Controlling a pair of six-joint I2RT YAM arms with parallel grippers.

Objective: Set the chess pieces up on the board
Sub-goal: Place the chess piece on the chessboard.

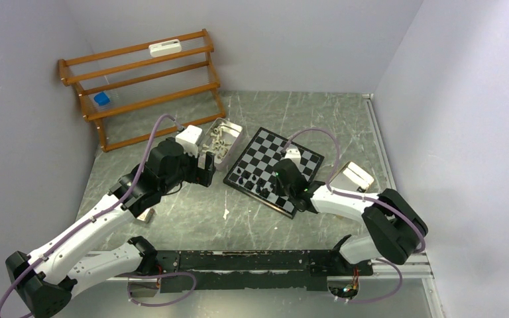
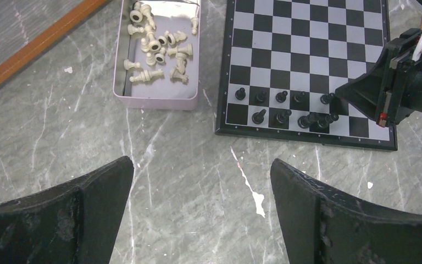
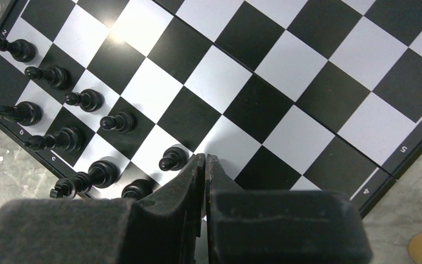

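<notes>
The black and white board (image 1: 273, 149) lies at mid table. Several black chess pieces (image 1: 252, 180) stand in two rows along its near-left edge; they also show in the left wrist view (image 2: 281, 108) and the right wrist view (image 3: 60, 137). Cream-white pieces (image 2: 159, 49) lie loose in a small pale tray (image 2: 156, 100). My right gripper (image 3: 204, 158) is shut and empty, low over the board just beside a black pawn (image 3: 173, 158); from above it sits at the row's right end (image 1: 277, 182). My left gripper (image 2: 200, 162) is open and empty over bare table, near the tray (image 1: 208, 171).
A wooden slatted rack (image 1: 142, 86) stands at the back left against the wall. A second small tray (image 1: 358, 175) sits right of the board, partly behind my right arm. A white mark (image 2: 253, 187) is on the table ahead of the left gripper.
</notes>
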